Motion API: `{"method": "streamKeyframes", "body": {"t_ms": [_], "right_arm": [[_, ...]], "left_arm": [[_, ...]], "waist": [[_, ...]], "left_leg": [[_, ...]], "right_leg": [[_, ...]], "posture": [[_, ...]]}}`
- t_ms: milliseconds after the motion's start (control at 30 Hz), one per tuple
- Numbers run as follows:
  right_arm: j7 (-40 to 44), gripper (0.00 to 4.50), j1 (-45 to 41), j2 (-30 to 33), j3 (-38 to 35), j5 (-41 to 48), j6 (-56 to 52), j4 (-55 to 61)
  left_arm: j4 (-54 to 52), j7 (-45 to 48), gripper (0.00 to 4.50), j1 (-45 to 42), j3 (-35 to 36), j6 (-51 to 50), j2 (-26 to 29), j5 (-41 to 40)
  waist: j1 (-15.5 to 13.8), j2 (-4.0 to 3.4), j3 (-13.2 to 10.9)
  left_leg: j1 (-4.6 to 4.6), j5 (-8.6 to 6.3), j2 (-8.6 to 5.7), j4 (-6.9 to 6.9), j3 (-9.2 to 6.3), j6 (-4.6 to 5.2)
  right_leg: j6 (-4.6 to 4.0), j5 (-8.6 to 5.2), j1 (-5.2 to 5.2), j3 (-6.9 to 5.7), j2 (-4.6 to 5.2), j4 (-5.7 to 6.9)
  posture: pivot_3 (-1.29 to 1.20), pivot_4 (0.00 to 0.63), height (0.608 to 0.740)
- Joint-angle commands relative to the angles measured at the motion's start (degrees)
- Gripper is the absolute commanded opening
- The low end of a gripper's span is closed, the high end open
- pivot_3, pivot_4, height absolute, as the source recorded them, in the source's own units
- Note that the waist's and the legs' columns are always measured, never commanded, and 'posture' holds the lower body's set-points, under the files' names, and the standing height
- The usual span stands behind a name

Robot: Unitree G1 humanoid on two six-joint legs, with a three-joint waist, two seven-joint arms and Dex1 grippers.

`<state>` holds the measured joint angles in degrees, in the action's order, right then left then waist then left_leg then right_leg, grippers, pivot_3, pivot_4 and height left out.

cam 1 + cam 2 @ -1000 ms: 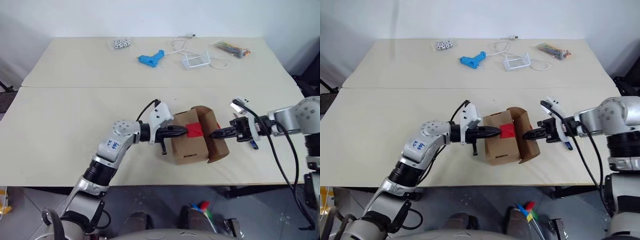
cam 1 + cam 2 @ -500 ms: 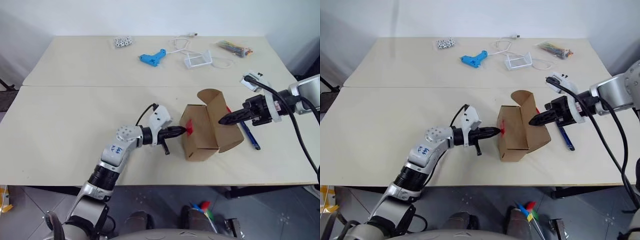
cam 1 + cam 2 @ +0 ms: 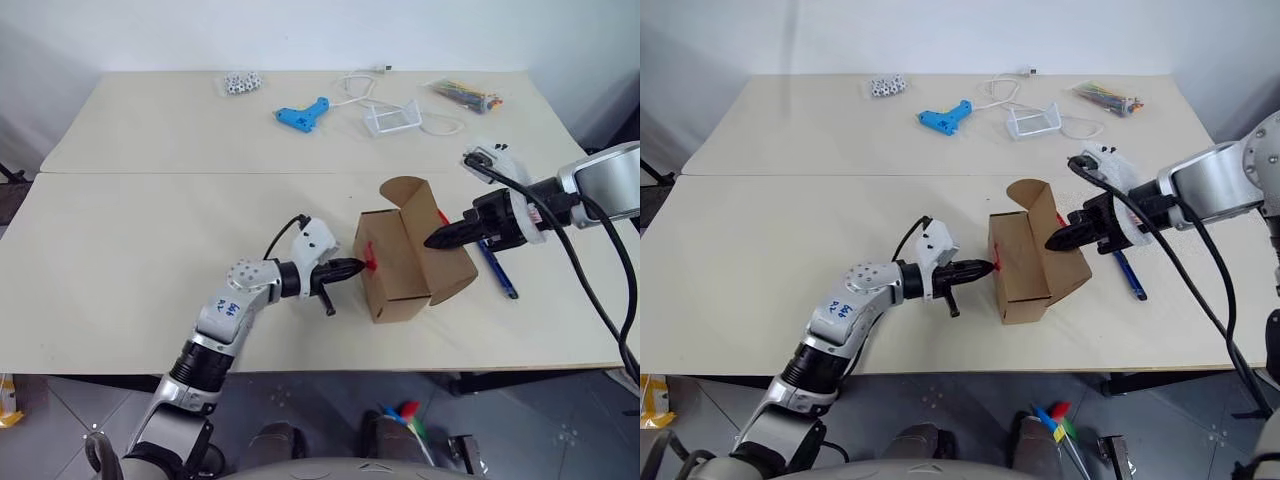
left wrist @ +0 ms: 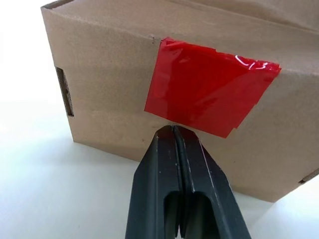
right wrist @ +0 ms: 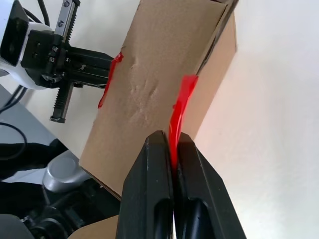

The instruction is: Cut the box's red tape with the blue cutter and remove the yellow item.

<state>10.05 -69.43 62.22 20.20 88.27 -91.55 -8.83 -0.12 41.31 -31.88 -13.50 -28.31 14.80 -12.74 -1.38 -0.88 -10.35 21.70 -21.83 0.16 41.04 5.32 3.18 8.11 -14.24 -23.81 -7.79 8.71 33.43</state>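
Brown cardboard box (image 3: 400, 262) near the front middle of the beige table (image 3: 150, 230), tilted, one rounded flap (image 3: 405, 192) standing up above it, a slot cut in one side wall. Red tape (image 4: 209, 92): square patch stuck flat on the box face turned toward the left gripper; a second red strip (image 5: 180, 107) along the box's far edge, toward the right gripper. Left gripper (image 3: 352, 267) just beside that taped face, level, black fingers (image 4: 162, 184) pressed together with nothing between them, tips right at the lower edge of the red patch; contact with the cardboard not clear. Right gripper (image 3: 437, 238) on the opposite side of the box, angled down toward it, jaws closed, pinching the loose end of the red strip in the right wrist view. Blue cutter (image 3: 497, 270): slim dark-blue stick lying flat on the table, just beyond the box on the right gripper's side, partly under that arm, held by neither gripper. Yellow item: not discernible. Farther back from the box, along the rear of the table: light-blue pistol-shaped tool (image 3: 302, 115), clear plastic stand (image 3: 392, 120), white cable (image 3: 358, 88), small pile of black-and-white pieces (image 3: 240, 84), bundle of coloured ties (image 3: 462, 96) at the rear corner behind the right gripper.
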Motion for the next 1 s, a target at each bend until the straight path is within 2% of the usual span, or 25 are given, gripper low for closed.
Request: {"method": "streamKeyframes", "body": {"t_ms": [33,400,500,700,867,1000], "right_arm": [[-2.76,0.03,0.25,0.49,0.73,-2.81,-0.95,5.63],[-4.53,0.03,-3.09,2.50,4.02,-2.18,-0.95,10.50],[-5.40,0.03,-3.88,2.39,4.44,-1.61,-0.95,10.27],[-7.46,0.03,-4.94,2.17,4.65,0.37,-0.95,10.45],[-9.82,0.03,-5.51,1.90,4.21,2.53,-0.95,10.10],[-11.98,0.03,-5.06,1.80,3.86,6.02,-0.95,10.13]], "left_arm": [[-2.72,1.00,0.00,-0.81,-0.17,0.70,1.24,0.37],[-1.97,2.20,0.00,-3.08,-0.81,0.68,2.11,0.70],[-2.66,3.77,0.00,-4.38,-0.88,0.33,3.81,0.96],[-3.10,5.53,0.00,-6.70,1.40,-1.16,6.06,-0.74],[-2.20,6.70,0.00,-5.48,-0.22,-0.58,6.06,-0.09],[-2.13,6.61,0.00,-3.15,-2.86,-1.29,3.74,0.00]], "waist": [[0.01,0.00,0.00],[-0.04,0.00,0.00],[-0.05,0.00,0.00],[-0.12,0.00,0.00],[-0.13,0.00,0.00],[-0.15,0.01,0.00]], "left_leg": [[0.00,0.00,0.00,0.00,0.01,0.00],[0.01,-0.02,0.00,-0.01,-0.01,0.01],[0.03,-0.03,0.01,-0.03,0.00,0.01],[0.67,-0.01,-0.02,0.12,0.02,0.02],[0.69,-0.01,-0.03,0.04,0.02,0.02],[0.70,-0.01,-0.04,0.03,0.03,0.02]], "right_leg": [[0.00,0.00,0.00,0.00,0.00,0.00],[0.00,0.00,0.00,0.00,-0.01,-0.03],[0.00,0.00,-0.04,-0.02,-0.04,-0.03],[0.01,0.01,-0.63,-0.04,-0.05,0.11],[0.02,0.01,-0.65,-0.22,-0.07,0.11],[0.03,0.01,-0.65,-0.28,-0.07,0.11]], "posture": [[0.00,0.150,0.740],[0.00,0.150,0.740],[0.00,0.150,0.740],[0.00,0.150,0.740],[0.00,0.150,0.740],[0.00,0.150,0.740]]}}
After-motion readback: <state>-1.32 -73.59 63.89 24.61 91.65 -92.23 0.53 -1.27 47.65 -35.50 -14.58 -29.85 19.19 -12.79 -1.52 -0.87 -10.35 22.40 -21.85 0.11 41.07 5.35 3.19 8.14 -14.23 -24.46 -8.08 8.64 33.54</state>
